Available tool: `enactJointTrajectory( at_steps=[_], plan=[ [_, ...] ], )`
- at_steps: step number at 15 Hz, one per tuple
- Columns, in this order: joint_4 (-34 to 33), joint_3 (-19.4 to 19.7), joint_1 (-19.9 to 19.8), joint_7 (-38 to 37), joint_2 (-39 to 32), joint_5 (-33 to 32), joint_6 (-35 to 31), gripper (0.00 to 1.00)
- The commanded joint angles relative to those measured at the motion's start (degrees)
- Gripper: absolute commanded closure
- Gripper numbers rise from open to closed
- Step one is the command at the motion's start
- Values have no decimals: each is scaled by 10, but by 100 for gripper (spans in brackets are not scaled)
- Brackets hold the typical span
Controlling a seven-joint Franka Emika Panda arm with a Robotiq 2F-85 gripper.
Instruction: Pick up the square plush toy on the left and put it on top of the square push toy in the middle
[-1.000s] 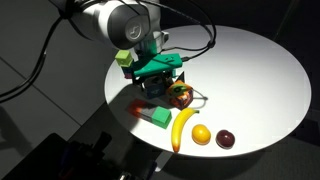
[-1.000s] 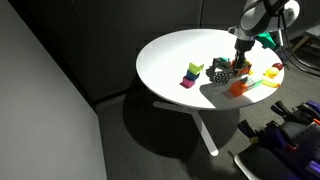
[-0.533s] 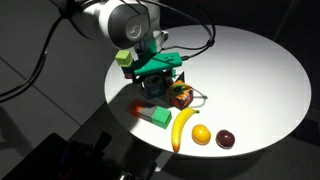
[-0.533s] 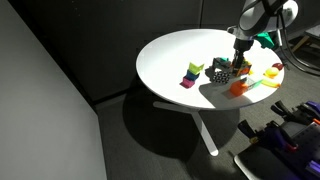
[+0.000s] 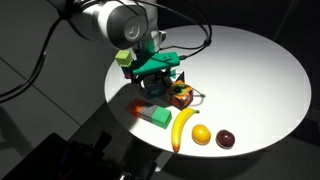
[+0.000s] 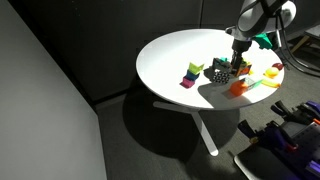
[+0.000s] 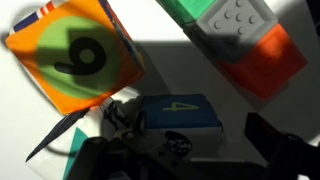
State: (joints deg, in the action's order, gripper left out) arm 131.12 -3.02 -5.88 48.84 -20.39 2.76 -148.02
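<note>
In the wrist view a blue square plush toy [image 7: 178, 118] with a yellow-green "4" on top lies on the white table between my gripper's fingers [image 7: 190, 140]. The right finger stands apart from the toy, and the jaws are open around it. An orange square plush toy [image 7: 75, 55] with a green patch and a "9" lies just beyond it at the upper left. In both exterior views my gripper [image 5: 160, 88] [image 6: 237, 66] is low over the table, and in the first the blue toy shows beneath it. A multicoloured cube [image 5: 182, 97] sits right beside it.
A green, grey and orange block [image 7: 245, 40] lies close by, also seen as green [image 5: 155, 116]. A banana [image 5: 183, 128], an orange [image 5: 202, 134] and a dark plum [image 5: 226, 139] lie near the table edge. A yellow-green cube [image 5: 123, 60] sits behind the arm. Cables hang from the arm above the table.
</note>
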Motion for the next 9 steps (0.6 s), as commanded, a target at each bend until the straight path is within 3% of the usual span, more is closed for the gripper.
enactJointTrajectory(
  at_steps=[1, 9],
  plan=[
    [-14, -4, -6, -6, -12, -15, -11, 0],
    [-28, -2, -7, -10, -23, -18, -14, 0]
  ],
)
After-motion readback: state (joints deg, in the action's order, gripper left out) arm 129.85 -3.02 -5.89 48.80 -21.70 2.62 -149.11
